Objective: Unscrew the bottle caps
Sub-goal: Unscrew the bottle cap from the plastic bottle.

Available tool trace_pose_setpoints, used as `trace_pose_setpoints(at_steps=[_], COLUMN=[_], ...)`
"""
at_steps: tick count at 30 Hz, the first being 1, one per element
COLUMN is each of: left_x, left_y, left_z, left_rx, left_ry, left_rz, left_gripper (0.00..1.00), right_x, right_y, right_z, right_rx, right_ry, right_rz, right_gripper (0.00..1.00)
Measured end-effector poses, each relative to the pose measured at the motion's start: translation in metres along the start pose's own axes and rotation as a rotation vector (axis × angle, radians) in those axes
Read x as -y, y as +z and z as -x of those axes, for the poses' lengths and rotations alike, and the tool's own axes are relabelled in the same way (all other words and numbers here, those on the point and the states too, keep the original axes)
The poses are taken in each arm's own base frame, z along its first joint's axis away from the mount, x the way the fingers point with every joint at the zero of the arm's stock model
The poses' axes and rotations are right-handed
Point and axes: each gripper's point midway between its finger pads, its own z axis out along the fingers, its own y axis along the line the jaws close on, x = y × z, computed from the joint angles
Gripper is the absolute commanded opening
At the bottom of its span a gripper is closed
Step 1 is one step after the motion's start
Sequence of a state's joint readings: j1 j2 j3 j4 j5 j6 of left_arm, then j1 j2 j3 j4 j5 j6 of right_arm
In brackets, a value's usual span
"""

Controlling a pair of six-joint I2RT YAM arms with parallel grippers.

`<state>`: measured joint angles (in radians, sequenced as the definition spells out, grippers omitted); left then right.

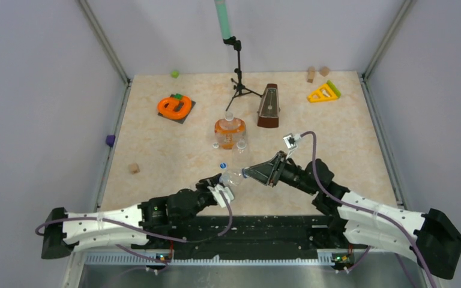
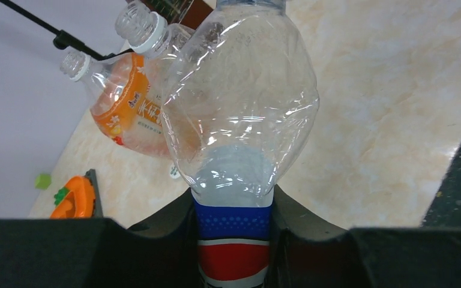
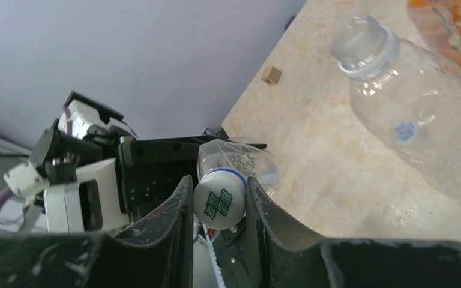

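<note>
My left gripper (image 2: 234,210) is shut on the blue-and-red label of a clear bottle (image 2: 240,102), which it holds tilted above the table. My right gripper (image 3: 219,192) is shut on that bottle's white cap (image 3: 218,204), which has green print and a blue ring under it. From above, the two grippers (image 1: 222,193) (image 1: 252,172) meet at this bottle (image 1: 231,177). The squat orange bottle (image 1: 229,129) and a plain clear bottle (image 3: 414,114) stand behind with bare threaded necks. A small blue cap (image 1: 222,165) and a white cap (image 2: 174,171) lie on the table.
A brown metronome (image 1: 269,107) and a black tripod stand (image 1: 238,78) are at the back centre. An orange toy (image 1: 174,107) sits back left and a yellow triangle (image 1: 324,92) back right. Small wooden blocks (image 1: 134,168) (image 1: 311,74) lie near the edges.
</note>
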<state>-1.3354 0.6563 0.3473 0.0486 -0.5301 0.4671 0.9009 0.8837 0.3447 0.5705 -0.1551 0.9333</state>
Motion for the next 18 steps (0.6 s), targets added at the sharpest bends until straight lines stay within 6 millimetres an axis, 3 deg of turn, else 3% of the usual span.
trace_pose_setpoints(at_steps=[5,10,18], left_x=[0.004,0.010,0.029], left_y=[-0.007,-0.010,-0.016], left_z=[0.013,0.016,0.034], left_rx=[0.086,0.136,0.169], left_ry=[-0.122,-0.242,-0.359], left_rz=[-0.083,-0.204,-0.428], left_gripper=[0.00,0.00,0.00], right_x=[-0.024,-0.035,-0.058], right_y=[-0.001,-0.003,-0.022], right_z=[0.002,-0.001,-0.009], right_rx=[-0.051,-0.109,-0.135], right_ry=[-0.198,-0.399,-0.743], right_rz=[0.100,0.174,0.382], right_gripper=[0.00,0.00,0.00])
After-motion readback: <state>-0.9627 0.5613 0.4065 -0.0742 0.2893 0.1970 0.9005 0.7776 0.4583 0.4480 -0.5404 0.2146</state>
